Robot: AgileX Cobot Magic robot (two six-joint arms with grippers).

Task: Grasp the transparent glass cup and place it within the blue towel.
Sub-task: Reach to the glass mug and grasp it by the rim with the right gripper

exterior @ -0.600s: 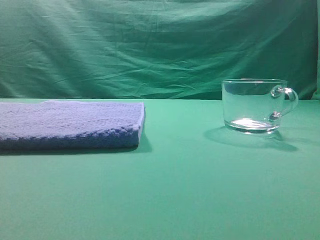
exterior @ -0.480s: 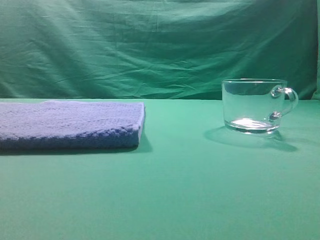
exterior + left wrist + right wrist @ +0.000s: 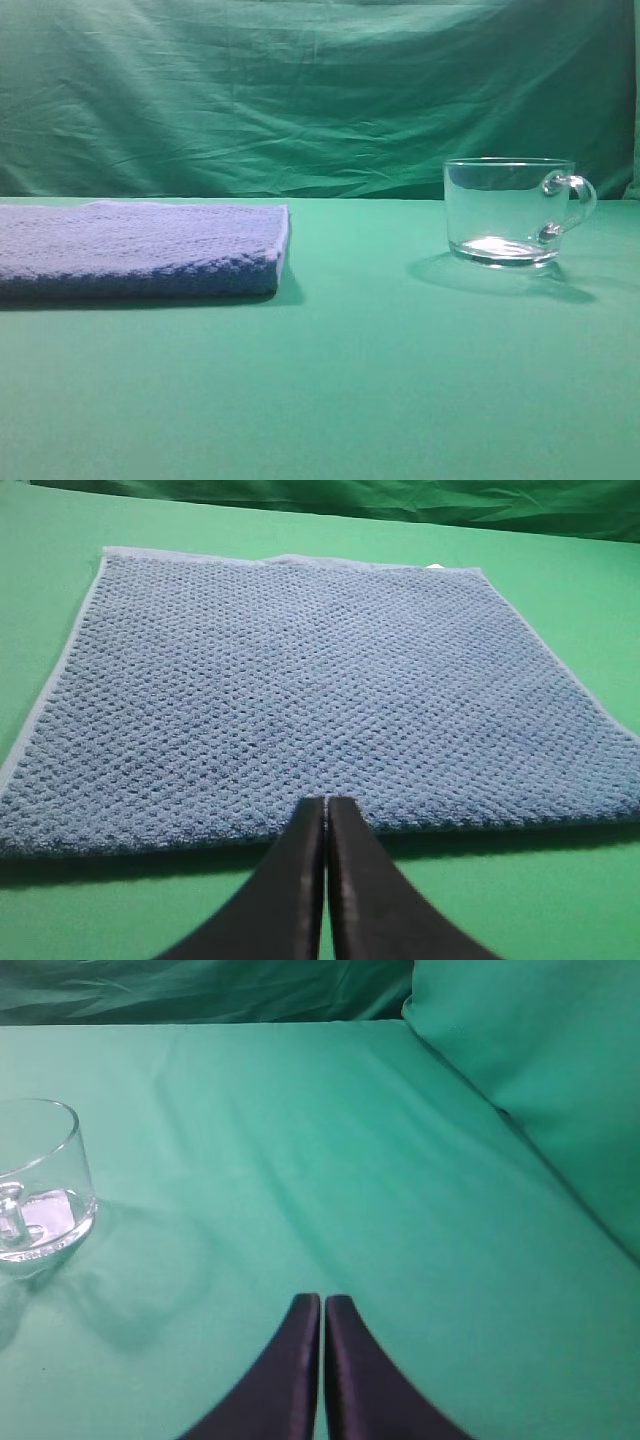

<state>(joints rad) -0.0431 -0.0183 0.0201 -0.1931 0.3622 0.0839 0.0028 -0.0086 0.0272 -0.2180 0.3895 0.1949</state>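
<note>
Green cloth covers the counter (image 3: 350, 380) and hangs as a backdrop (image 3: 300, 90) behind it. At 9 o'clock in the high view lies the flat blue towel (image 3: 140, 250); the glass cup (image 3: 508, 210) stands upright at 3 o'clock, well apart, handle to the right. Left gripper (image 3: 325, 815) fingers are pressed together at the towel's near edge; right gripper (image 3: 321, 1310) fingers likewise closed, empty, the cup at its 10 o'clock.

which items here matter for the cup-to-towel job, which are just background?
Job items: transparent glass cup, upright on the table; blue towel, flat, apart from the cup; right gripper, shut; left gripper, shut.
Background: green tablecloth; green backdrop.
</note>
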